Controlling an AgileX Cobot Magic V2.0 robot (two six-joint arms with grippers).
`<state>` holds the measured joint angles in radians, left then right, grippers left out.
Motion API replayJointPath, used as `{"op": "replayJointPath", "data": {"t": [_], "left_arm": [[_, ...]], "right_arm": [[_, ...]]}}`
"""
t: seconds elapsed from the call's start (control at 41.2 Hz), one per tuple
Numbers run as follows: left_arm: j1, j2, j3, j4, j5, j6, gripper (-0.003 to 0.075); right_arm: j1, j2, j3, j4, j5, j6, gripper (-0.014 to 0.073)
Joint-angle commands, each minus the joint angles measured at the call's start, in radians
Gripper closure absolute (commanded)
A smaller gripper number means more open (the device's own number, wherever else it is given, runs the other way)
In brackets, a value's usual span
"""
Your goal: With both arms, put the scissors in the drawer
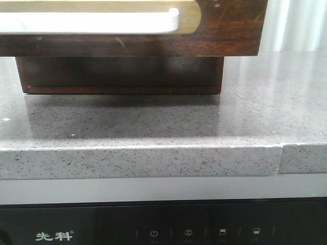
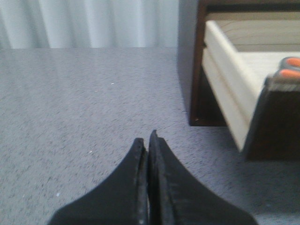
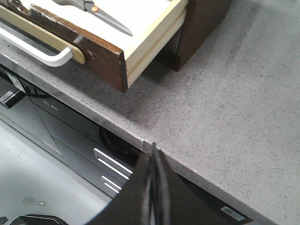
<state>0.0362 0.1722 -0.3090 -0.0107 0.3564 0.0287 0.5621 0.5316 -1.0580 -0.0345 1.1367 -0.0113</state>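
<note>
The drawer (image 1: 214,30) is pulled out, its scratched dark brown front with white bar handle (image 1: 87,21) on a gold plate filling the top of the front view. It also shows in the right wrist view (image 3: 101,58) and the left wrist view (image 2: 276,122). The scissors (image 3: 101,11) lie inside the drawer on its pale floor; their orange-lined loops (image 2: 290,67) peek over the drawer front. My left gripper (image 2: 147,138) is shut and empty above the counter beside the drawer. My right gripper (image 3: 153,150) is shut and empty over the counter's front edge.
The drawer's dark wooden cabinet (image 1: 122,74) stands on the grey speckled counter (image 1: 153,122). A seam (image 1: 281,158) breaks the counter's front edge at right. A black appliance panel (image 1: 163,229) with white lettering lies below. Pale curtains (image 2: 89,23) hang behind.
</note>
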Motion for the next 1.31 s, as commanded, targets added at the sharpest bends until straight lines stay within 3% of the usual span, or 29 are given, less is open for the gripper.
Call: {"op": "replayJointPath", "data": {"t": [0.0, 0.267, 0.582, 1.286], "left_arm": [[0.033, -0.094, 0.113, -0.032, -0.194, -0.008, 0.0741], [0.059, -0.192, 0.336, -0.049, -0.422, -0.008, 0.0741], [0.001, -0.195, 0.338, -0.049, -0.403, -0.008, 0.0741], [0.000, -0.195, 0.338, -0.049, -0.403, -0.008, 0.0741]], "right_arm": [[-0.005, 0.006, -0.021, -0.016, -0.065, -0.002, 0.0661], [-0.005, 0.006, -0.021, -0.016, -0.065, -0.002, 0.0661], [-0.005, 0.006, -0.021, -0.016, -0.065, -0.002, 0.0661], [-0.005, 0.006, -0.021, -0.016, -0.065, -0.002, 0.0661]]}}
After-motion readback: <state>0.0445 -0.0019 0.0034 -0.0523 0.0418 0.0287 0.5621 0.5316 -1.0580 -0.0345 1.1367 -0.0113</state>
